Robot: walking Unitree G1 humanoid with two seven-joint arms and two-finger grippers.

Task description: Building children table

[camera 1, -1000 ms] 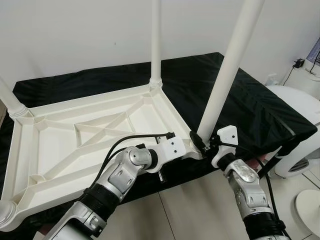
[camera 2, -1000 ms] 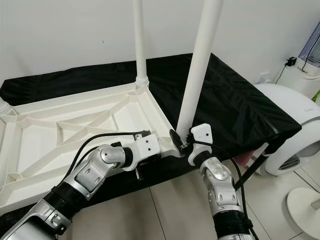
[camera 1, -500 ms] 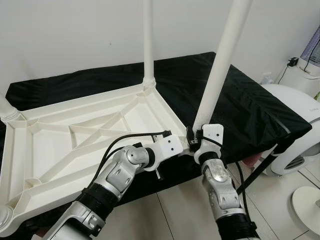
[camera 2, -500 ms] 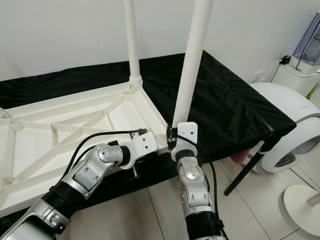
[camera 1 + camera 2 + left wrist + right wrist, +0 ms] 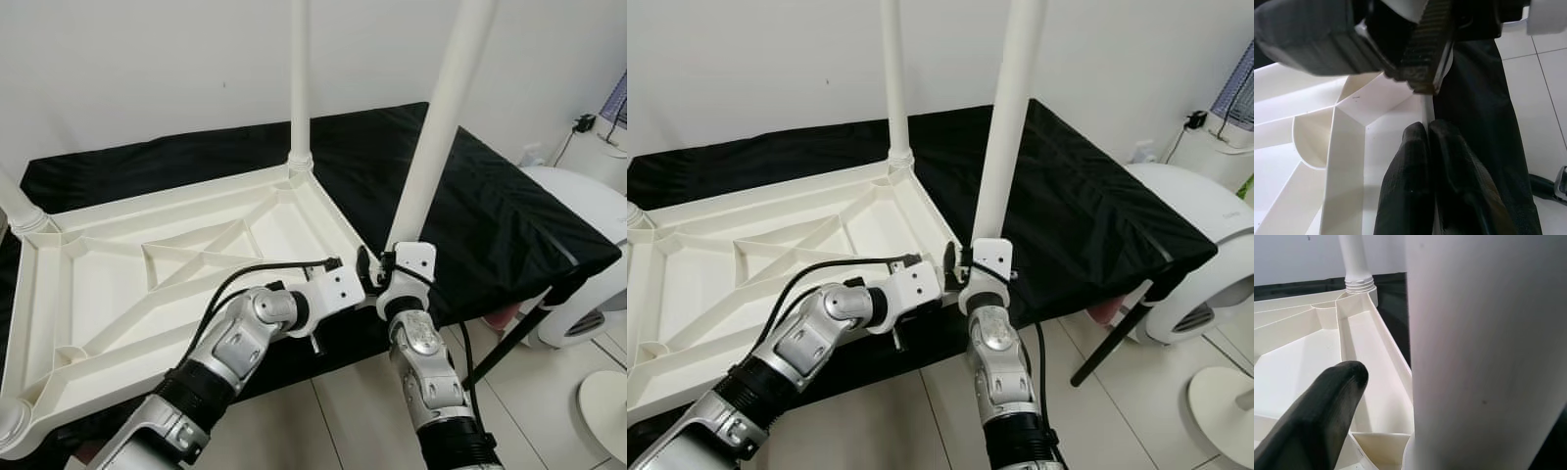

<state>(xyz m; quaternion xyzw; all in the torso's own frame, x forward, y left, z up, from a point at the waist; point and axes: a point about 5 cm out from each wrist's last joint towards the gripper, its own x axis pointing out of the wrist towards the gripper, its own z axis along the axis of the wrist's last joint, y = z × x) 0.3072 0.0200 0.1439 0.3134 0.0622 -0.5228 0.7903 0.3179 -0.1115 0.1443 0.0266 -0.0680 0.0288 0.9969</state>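
The white plastic table top (image 5: 118, 294) lies upside down on a black-covered surface (image 5: 490, 215). Its legs stand up at the corners: one at the far right (image 5: 301, 88) and one at the near right (image 5: 436, 137). My left gripper (image 5: 1427, 147) is shut on the thin rim of the table top beside the near right corner. My right gripper (image 5: 384, 266) sits at the base of the near right leg (image 5: 1484, 352). One black finger (image 5: 1322, 411) stands a little clear of the leg. The other finger is hidden behind it.
A round white appliance (image 5: 588, 245) stands at the right, beside the covered surface. A black pole (image 5: 509, 338) slants down to the tiled floor (image 5: 333, 411). A white wall runs close behind. More legs rise at the left corners (image 5: 15, 201).
My right wrist has swung from the right side of the near right leg round to its front. The left gripper has kept its hold on the rim. The camera shifted slightly.
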